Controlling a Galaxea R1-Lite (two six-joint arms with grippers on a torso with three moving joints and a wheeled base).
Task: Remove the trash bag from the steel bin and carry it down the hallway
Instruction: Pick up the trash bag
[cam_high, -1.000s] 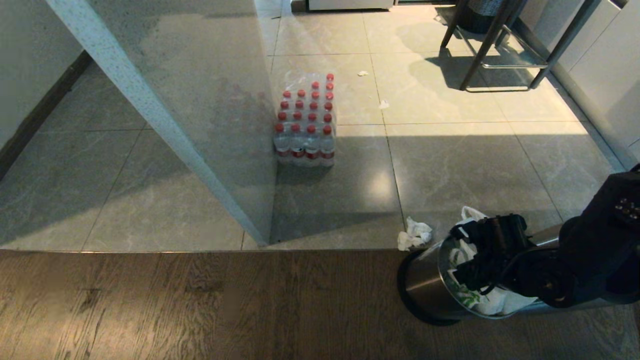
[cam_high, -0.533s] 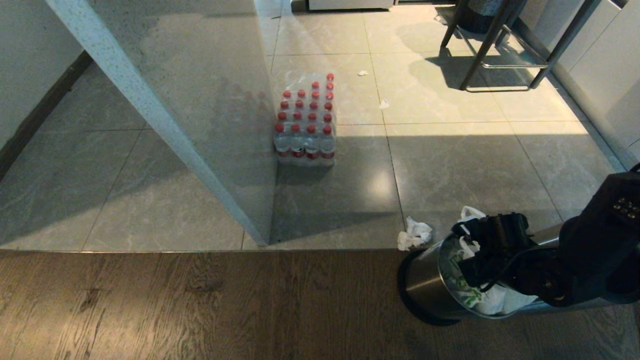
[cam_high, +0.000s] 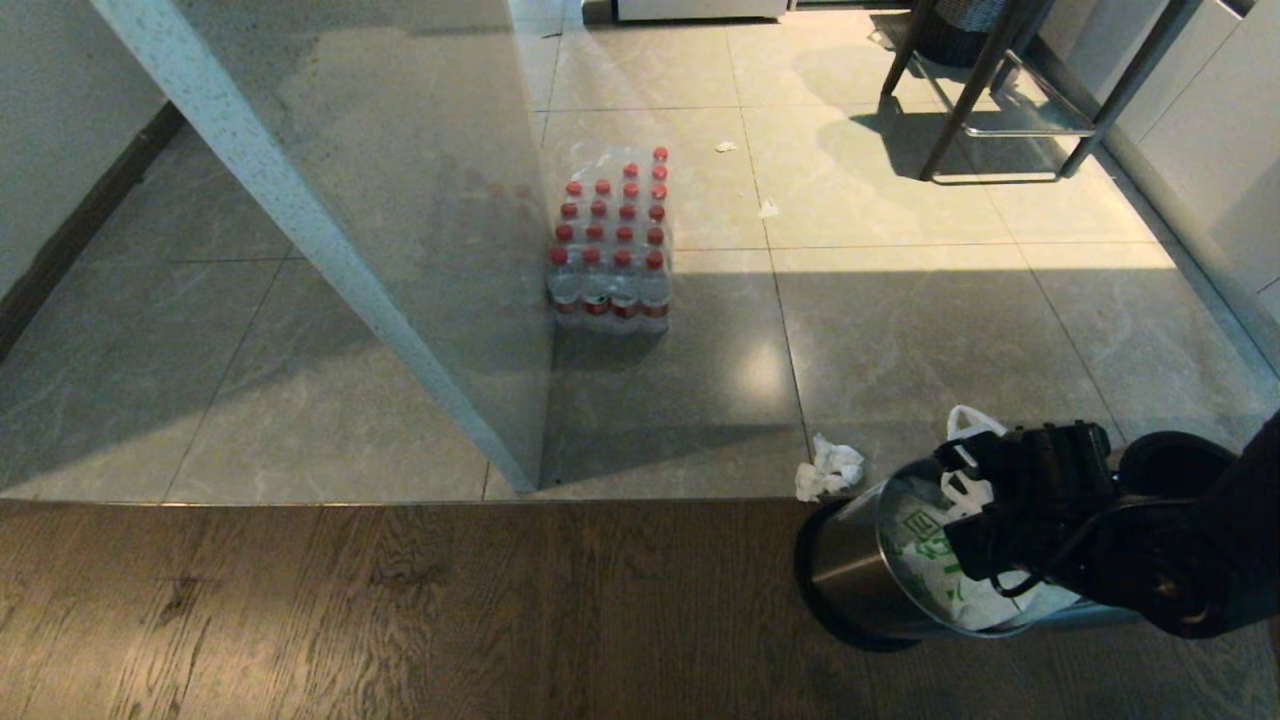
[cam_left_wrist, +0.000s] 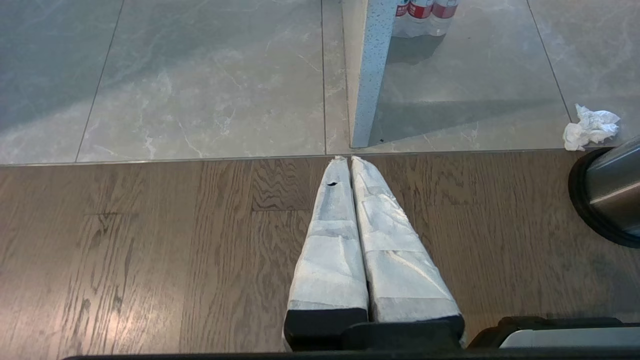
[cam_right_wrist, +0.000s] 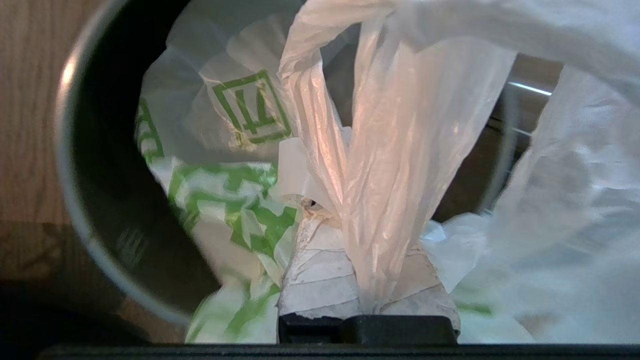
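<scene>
Wood floor: right gripper over steel bin, clamping trash bag handle.

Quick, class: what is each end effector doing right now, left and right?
Left end effector: closed, empty, above the wood floor.
Right end effector: closed on the thin white green-printed plastic trash bag in the round steel bin.

A home: glossy floor tiles meeting wood flooring, a bottled-water pack beside a stone-clad partition.
</scene>
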